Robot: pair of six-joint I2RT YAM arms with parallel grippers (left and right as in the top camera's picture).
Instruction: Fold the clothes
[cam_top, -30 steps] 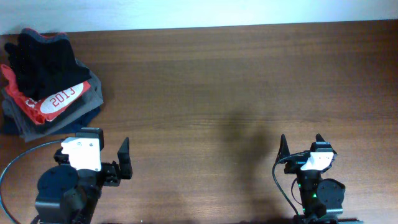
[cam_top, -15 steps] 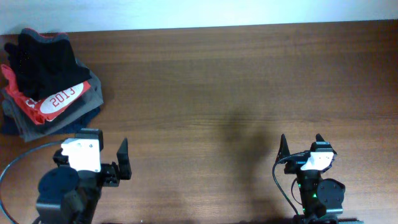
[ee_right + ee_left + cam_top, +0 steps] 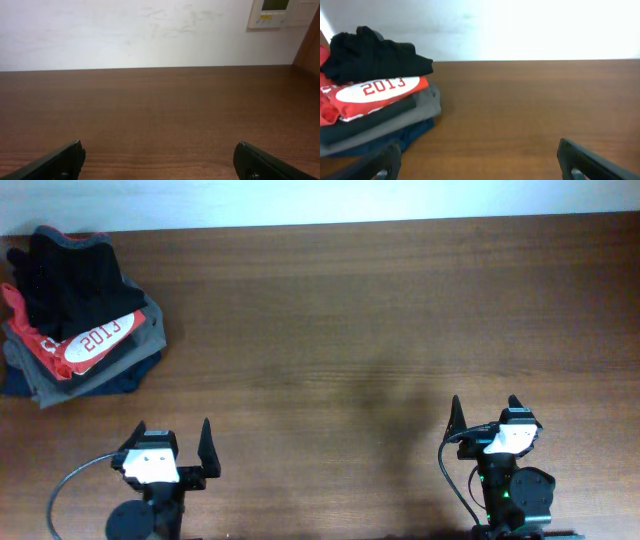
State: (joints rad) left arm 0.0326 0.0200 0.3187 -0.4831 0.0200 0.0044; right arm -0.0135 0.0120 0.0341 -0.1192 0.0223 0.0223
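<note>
The black trousers (image 3: 68, 280) lie bunched on top of a stack of clothes at the table's far left corner; they also show in the left wrist view (image 3: 372, 57). My left gripper (image 3: 172, 438) is open and empty near the front edge, well in front of the stack; its fingertips frame bare wood in the left wrist view (image 3: 480, 160). My right gripper (image 3: 484, 412) is open and empty at the front right, over bare wood in the right wrist view (image 3: 159, 157).
Under the trousers lies a red T-shirt printed "2013" (image 3: 95, 338) on folded grey and navy garments (image 3: 115, 370). The brown wooden table (image 3: 380, 310) ends at a white wall at the back. A wall panel (image 3: 280, 12) shows at upper right.
My left arm has lowered toward the table and swung to face straight ahead. The right arm and the clothes have not moved.
</note>
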